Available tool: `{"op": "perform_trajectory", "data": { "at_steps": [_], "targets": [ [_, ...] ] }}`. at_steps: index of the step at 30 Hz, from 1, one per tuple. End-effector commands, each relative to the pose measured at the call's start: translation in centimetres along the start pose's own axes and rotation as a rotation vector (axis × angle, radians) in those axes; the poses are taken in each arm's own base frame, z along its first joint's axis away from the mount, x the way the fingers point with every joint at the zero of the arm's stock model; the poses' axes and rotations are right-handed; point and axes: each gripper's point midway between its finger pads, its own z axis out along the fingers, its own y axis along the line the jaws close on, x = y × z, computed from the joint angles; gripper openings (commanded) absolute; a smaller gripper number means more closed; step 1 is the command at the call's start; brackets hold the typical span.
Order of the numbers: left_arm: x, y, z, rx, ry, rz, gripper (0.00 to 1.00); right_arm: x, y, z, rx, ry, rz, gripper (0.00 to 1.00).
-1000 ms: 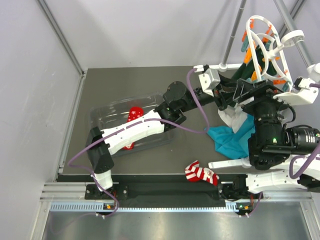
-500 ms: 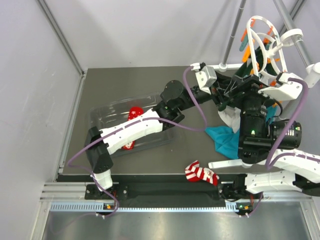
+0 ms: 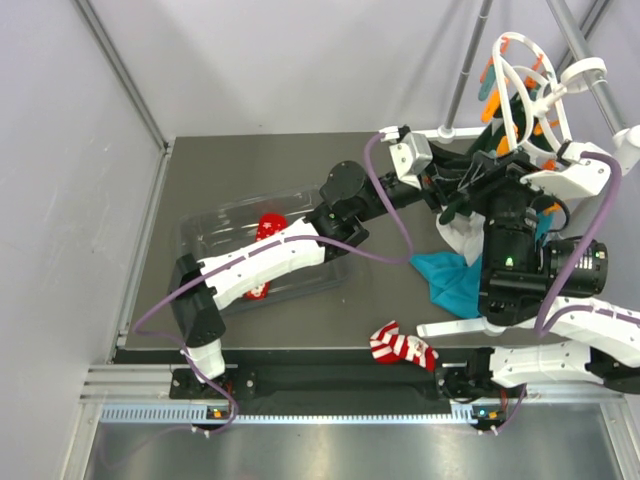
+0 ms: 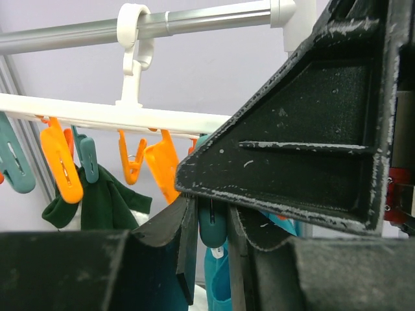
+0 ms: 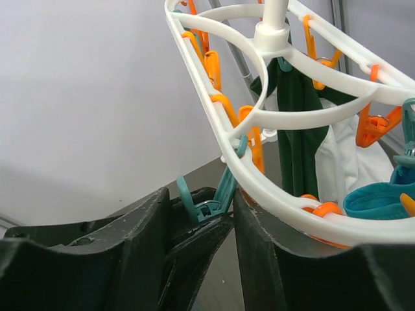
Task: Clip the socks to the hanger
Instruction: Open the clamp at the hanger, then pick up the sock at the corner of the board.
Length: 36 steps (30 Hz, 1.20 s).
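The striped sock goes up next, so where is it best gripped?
Probably the striped sock by its left end, from straight above. It lies flat along the near edge of the table, and its right end sits close to the right arm.

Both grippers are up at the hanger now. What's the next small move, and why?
Probably draw the left gripper back from the hanger and down toward the striped sock. Both socks are unclipped: the striped one lies at the table's near edge, the dotted sock in the clear tray. The right gripper brackets a teal peg, so it can wait there.
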Motion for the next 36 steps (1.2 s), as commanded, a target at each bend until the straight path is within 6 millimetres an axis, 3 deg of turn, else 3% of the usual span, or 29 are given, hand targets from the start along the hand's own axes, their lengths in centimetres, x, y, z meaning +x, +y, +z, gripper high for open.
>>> {"op": "perform_trajectory", "data": {
  "at_steps": [1, 4, 5, 6, 7, 8, 12, 18, 19, 20, 21, 22, 24, 25, 28, 29, 30, 32, 35, 36],
  "targets": [
    [-6.1, -1.4, -0.4, 0.048, -0.129, 0.058, 0.00, 0.5, -3.4, -0.5, 0.128, 0.116, 0.035, 0.42],
    [-6.0, -1.5, -0.2, 0.055, -0.128, 0.053, 0.00, 0.5, -3.4, -0.5, 0.132, 0.121, 0.035, 0.17],
    [-5.9, -1.5, -0.2, 0.057, -0.126, 0.052, 0.00, 0.6, -3.3, -0.5, 0.135, 0.125, 0.030, 0.02],
    [-5.8, -1.3, -0.2, 0.049, -0.122, 0.048, 0.00, 0.5, -3.3, -0.5, 0.135, 0.126, 0.029, 0.00],
    [-5.6, -1.3, -0.2, 0.046, -0.117, 0.043, 0.07, 0.5, -3.2, -0.5, 0.135, 0.126, 0.027, 0.00],
    [-5.5, -1.2, -0.2, 0.038, -0.114, 0.038, 0.27, 0.5, -3.2, -0.5, 0.135, 0.127, 0.018, 0.00],
    [-4.9, -0.2, -0.8, 0.000, -0.081, 0.023, 0.58, 0.5, -3.3, -0.5, 0.137, 0.128, 0.012, 0.00],
    [-4.5, 0.1, -3.4, -0.010, -0.030, -0.005, 0.70, 0.6, -3.7, -0.5, 0.145, 0.125, 0.000, 0.00],
    [-5.4, -0.2, -4.0, -0.006, -0.034, -0.004, 0.71, 0.5, -3.7, -0.5, 0.146, 0.125, -0.004, 0.00],
    [-4.5, -0.7, -4.5, 0.011, 0.000, -0.020, 0.72, 0.6, -3.7, -0.5, 0.147, 0.127, -0.014, 0.00],
    [-5.6, -1.2, -5.2, 0.023, -0.002, -0.020, 0.72, 0.5, -3.7, -0.5, 0.147, 0.127, -0.015, 0.00],
    [-4.3, -1.7, -5.9, 0.028, 0.047, -0.061, 0.72, 0.4, -3.7, -0.5, 0.146, 0.126, -0.014, 0.00],
    [-4.9, -2.9, -7.4, 0.054, 0.072, -0.095, 0.71, 0.5, -3.7, -0.5, 0.148, 0.130, -0.024, 0.00],
    [-2.5, -3.4, -8.7, 0.046, 0.146, -0.166, 0.70, 0.5, -3.8, -0.5, 0.148, 0.132, -0.033, 0.00],
    [-1.3, -4.8, -11.4, 0.028, 0.216, -0.262, 0.69, 0.7, -4.0, -0.5, 0.149, 0.132, -0.044, 0.00],
    [1.8, -5.2, -13.3, -0.005, 0.304, -0.336, 0.69, 0.7, -4.1, -0.5, 0.150, 0.133, -0.049, 0.00],
    [2.2, -5.5, -14.2, -0.026, 0.325, -0.365, 0.69, 0.8, -4.1, -0.5, 0.151, 0.135, -0.053, 0.00],
    [7.0, -5.7, -17.1, -0.128, 0.473, -0.454, 0.66, 1.0, -4.2, -0.6, 0.153, 0.139, -0.065, 0.00],
    [11.9, -7.1, -19.8, -0.228, 0.612, -0.470, 0.63, 1.0, -4.5, -0.6, 0.154, 0.140, -0.061, 0.00],
    [13.1, -9.2, -20.1, -0.209, 0.651, -0.468, 0.63, 1.2, -4.6, -0.6, 0.155, 0.141, -0.065, 0.00]
  ]
}}
